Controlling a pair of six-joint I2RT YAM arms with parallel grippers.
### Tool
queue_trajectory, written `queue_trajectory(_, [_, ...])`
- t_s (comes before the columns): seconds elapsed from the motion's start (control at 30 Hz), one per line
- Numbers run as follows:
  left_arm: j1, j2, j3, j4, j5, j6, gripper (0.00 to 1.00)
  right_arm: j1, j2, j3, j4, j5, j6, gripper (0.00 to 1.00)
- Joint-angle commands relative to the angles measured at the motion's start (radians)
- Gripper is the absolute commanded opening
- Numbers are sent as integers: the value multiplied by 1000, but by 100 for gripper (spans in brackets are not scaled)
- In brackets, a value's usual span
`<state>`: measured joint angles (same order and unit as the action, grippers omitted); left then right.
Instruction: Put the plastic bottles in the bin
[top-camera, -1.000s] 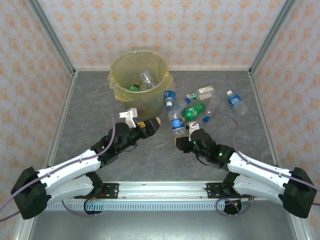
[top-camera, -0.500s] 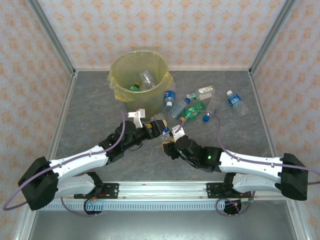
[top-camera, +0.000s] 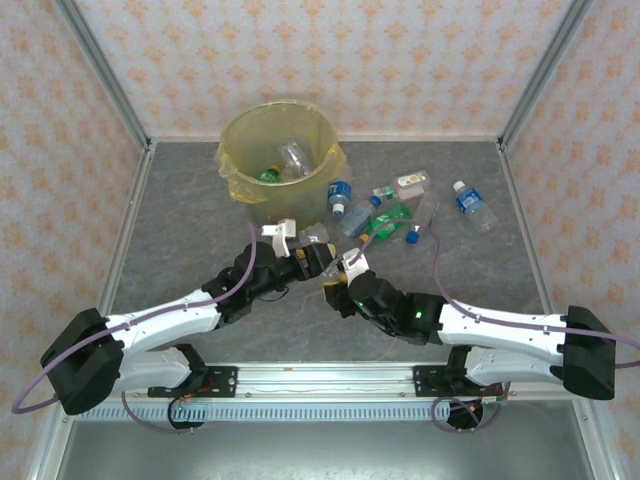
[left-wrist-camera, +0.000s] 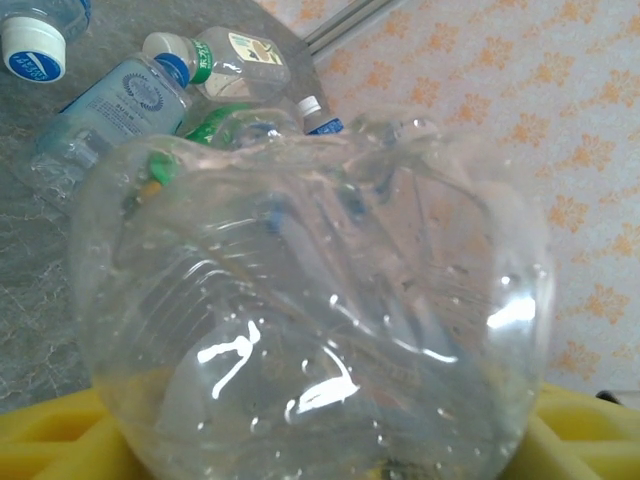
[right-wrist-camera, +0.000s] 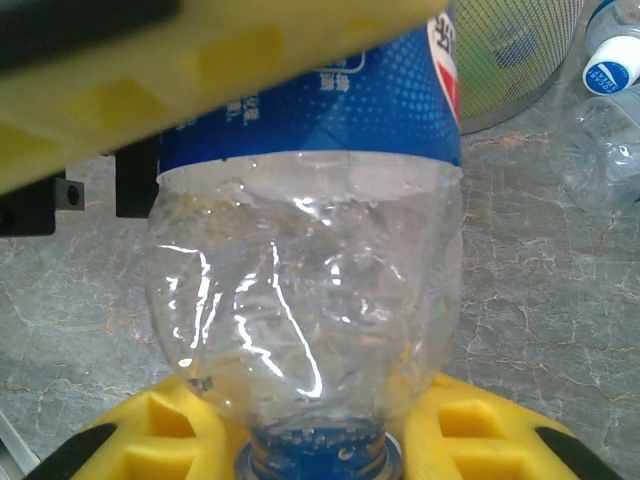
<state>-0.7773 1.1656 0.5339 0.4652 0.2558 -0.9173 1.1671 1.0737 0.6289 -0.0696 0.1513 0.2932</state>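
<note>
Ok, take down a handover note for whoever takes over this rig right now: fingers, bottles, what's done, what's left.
Right gripper: shut on the neck of a blue-labelled bottle, held between the two arms.
Left gripper: fingers sit around that bottle's base end; firm grip unclear.
Done: a few bottles lie in the bin.
Left: this bottle, the cluster on the table right of the bin, and one stray bottle further right.

Pale walls (top-camera: 330, 60) carry a repeating orange flower print (framed by slanting metal posts (top-camera: 101, 65)). The tabletop (top-camera: 190, 210) is grey, veined like marble, evenly lit.
</note>
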Motion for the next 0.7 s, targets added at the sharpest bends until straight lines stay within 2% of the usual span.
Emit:
queue_trajectory(0.0, [-4, -6, 36, 39, 13, 1, 65, 8, -11, 25, 25, 37, -12, 26])
queue_trajectory(0.17, [-4, -38, 36, 35, -9, 4, 58, 9, -34, 19, 26, 53, -2, 39])
queue_trajectory(0.27, [-4, -65, 42, 18, -22, 9, 57, 8, -75, 0, 37, 72, 12, 58])
queue_trajectory(0.37, [-4, -100, 49, -13, -44, 23, 55, 8, -120, -19, 44, 93, 26, 70])
queue_trajectory(0.43, [-4, -128, 54, -35, -67, 30, 55, 8, -147, -30, 45, 109, 34, 73])
queue_trajectory(0.57, [-4, -182, 73, -83, -113, 49, 55, 7, -202, -46, 47, 140, 51, 100])
queue_trajectory(0.67, [-4, -219, 86, -113, -146, 64, 53, 7, -233, -61, 57, 156, 54, 100])
